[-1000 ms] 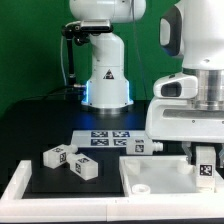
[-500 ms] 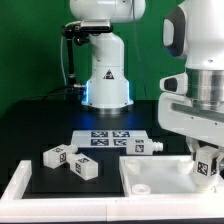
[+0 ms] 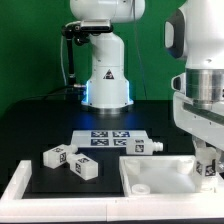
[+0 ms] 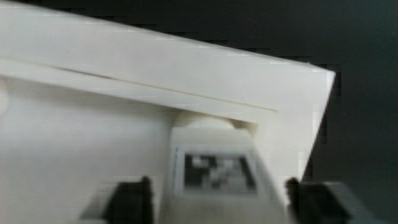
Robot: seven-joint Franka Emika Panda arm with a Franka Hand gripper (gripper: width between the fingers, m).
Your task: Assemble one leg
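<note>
**Arm turns near the right edge with a leg between its fingers**

Since 1 second ago the arm has turned the gripper in place near the right edge of the exterior view; its broad white wrist housing, which filled the middle right before, is now mostly out of frame. The gripper (image 3: 208,163) sits at the lower right, over the right end of the white tabletop (image 3: 150,172), which lies at the lower centre-right.

A tagged leg (image 3: 207,160) stands upright in the gripper. In the wrist view the same leg (image 4: 217,170) lies between the 2 dark fingers (image 4: 128,200), its marker facing the camera; the jaws look closed on it, though blur hides the contact itself.

3 more legs lie loose: 2 (image 3: 56,155) (image 3: 84,168) at the lower left and 1 (image 3: 139,147) near the centre, just in front of the marker board (image 3: 110,137). A low white wall (image 3: 18,185) runs along the lower left corner.

By my reading the task is about midway: the leg is picked up and brought to the tabletop. It is seated in the corner and being screwed in, and no leg looks fully attached yet.
</note>
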